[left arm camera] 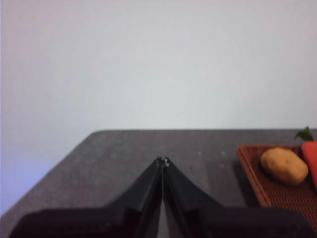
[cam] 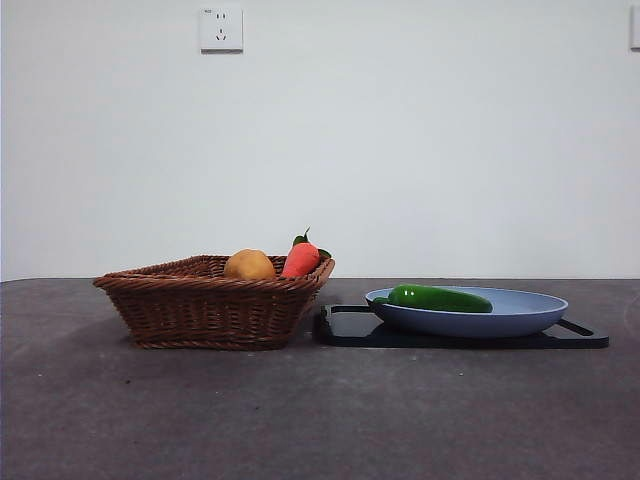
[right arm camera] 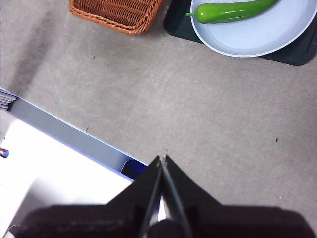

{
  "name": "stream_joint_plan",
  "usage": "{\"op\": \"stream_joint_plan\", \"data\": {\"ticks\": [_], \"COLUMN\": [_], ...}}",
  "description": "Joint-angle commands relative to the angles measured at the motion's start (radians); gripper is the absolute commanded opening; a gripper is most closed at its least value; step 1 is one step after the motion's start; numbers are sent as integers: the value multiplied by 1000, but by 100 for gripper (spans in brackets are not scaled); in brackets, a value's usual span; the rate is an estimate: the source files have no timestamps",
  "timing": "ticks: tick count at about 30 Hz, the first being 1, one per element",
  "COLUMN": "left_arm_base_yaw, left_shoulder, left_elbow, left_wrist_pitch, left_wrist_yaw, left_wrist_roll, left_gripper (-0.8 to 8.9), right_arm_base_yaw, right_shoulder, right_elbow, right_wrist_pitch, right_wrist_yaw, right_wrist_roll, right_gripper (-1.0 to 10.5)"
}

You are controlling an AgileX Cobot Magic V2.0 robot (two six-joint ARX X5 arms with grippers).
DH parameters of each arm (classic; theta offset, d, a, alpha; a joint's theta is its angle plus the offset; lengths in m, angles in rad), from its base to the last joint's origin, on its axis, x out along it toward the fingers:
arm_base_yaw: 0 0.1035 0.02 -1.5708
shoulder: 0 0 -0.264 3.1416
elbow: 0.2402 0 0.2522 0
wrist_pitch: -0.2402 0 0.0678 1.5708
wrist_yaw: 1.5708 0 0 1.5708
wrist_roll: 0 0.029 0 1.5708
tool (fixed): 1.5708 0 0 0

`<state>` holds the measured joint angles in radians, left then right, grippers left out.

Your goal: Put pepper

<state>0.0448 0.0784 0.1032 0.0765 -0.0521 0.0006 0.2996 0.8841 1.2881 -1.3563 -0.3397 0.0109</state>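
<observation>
Status: the pepper (cam: 440, 298) is lying flat on the blue plate (cam: 520, 318), lengthwise, stem end toward the basket (cam: 215, 305). The plate is sitting on a black tray (cam: 345, 328), which is resting on the counter (cam: 320, 420) just beside the basket. In the front view the pepper is lying at about 3 o'clock from the basket. The task sentence is not naming a destination, so progress is a judgement: if the plate is the goal, the placing looks done and only the arms' withdrawal matters; if the basket is the goal, nothing is yet started, and the whole pick and transfer is remaining.

The basket is holding a yellow-brown potato (cam: 249, 265) and a red-orange carrot (cam: 301, 258) with green leaves, side by side near its plate-side rim.

Right gripper (right arm camera: 162, 158): jaws are pressing together, holding nothing. It is hovering over bare counter, and in its wrist view the pepper is sitting at about 1 o'clock, well apart, near the frame edge.

Left gripper (left arm camera: 162, 161): jaws are likewise closed and empty, hanging beyond the basket's far side from the plate. The pepper is not showing in its wrist view. Neither arm is showing in the front view.
</observation>
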Motion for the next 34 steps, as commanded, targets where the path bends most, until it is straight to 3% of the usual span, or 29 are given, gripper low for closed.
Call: {"op": "stream_joint_plan", "data": {"ticks": [1, 12, 20, 34], "left_arm_base_yaw": [3, 3, 3, 3], "left_shoulder": [-12, -77, -77, -77], "left_elbow": [-24, -90, -92, -91], "left_wrist_pitch": [-10, -113, -271, -262], "left_wrist_yaw": [1, 2, 3, 30], "left_wrist_roll": [-22, -47, -58, -58], "left_gripper": [8, 8, 8, 8], "right_arm_base_yaw": [3, 3, 3, 3], "right_shoulder": [6, 6, 6, 6], "right_elbow": [16, 16, 17, 16], "right_wrist_pitch": [-11, -11, -11, -11], "right_wrist_yaw": [2, 2, 2, 2], "right_wrist_roll": [-3, -3, -3, -3], "right_gripper": [11, 11, 11, 11]}}
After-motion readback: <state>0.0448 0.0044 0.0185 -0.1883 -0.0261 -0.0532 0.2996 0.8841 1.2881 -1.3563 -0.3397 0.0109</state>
